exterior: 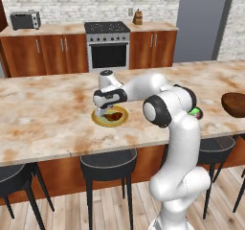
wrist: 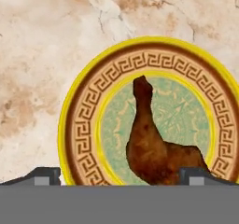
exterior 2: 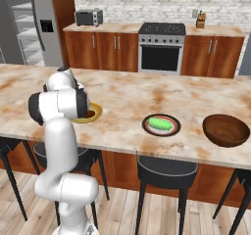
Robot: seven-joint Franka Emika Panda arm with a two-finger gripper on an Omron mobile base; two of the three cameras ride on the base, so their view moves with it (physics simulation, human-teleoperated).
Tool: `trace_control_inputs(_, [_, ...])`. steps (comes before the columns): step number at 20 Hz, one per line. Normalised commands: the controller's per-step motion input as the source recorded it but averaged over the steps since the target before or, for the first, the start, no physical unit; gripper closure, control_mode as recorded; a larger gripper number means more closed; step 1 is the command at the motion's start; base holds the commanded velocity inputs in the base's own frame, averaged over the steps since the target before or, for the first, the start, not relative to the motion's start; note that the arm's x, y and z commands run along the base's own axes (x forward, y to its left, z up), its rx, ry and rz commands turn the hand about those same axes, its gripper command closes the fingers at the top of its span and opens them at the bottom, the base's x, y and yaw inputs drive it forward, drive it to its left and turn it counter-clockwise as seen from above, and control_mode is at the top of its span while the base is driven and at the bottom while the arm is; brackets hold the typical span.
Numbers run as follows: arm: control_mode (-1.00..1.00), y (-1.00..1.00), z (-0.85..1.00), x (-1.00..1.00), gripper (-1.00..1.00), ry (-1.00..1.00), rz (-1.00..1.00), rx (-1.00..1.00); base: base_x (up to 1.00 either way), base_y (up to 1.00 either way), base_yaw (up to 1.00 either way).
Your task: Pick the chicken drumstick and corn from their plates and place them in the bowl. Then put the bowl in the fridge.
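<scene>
- Fridge: in my right base view it stands at the far left, about 10 o'clock from the arm, with a door swung wide and white shelves showing. It's the last stop, well apart from everything on the desk.
- Tool: I have it hanging just over the yellow-rimmed plate, jaws spread wide and holding nothing; the two tips sit at either side of the hand view's bottom edge.
- Chicken drumstick: it lies on that plate's green centre, thin end toward 12 o'clock in the hand view, fat end between my tips but nearer the right one.
- Risk, as I judge it: descending off-centre, the right tip could land on the meat and shove it, or a tip could strike the plate and skid it across the desk.
- Corn: on the black-rimmed plate, at roughly 3 o'clock from the drumstick's plate.
- Bowl: farthest right, near the desk's front edge; a long carry, so a weak pinch on the tapered meat may drop it.
</scene>
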Motion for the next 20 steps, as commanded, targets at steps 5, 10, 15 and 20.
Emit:
trace_control_inputs(5, [-1.00,0.01,-0.32,0.56,-1.00,0.02,-0.07,0.00,0.00,0.00,0.00])
trace_control_inputs(10, [-1.00,0.00,-0.34,0.53,-1.00,0.02,-0.04,0.00,0.00,0.00,0.00])
trace_control_inputs(15, [-1.00,0.00,-0.29,0.30,-1.00,0.04,-0.05,0.01,0.00,0.00,0.00])
trace_control_inputs(20, [-1.00,0.00,-0.25,-0.02,-1.00,0.12,-0.13,0.04,0.00,0.00,0.00])
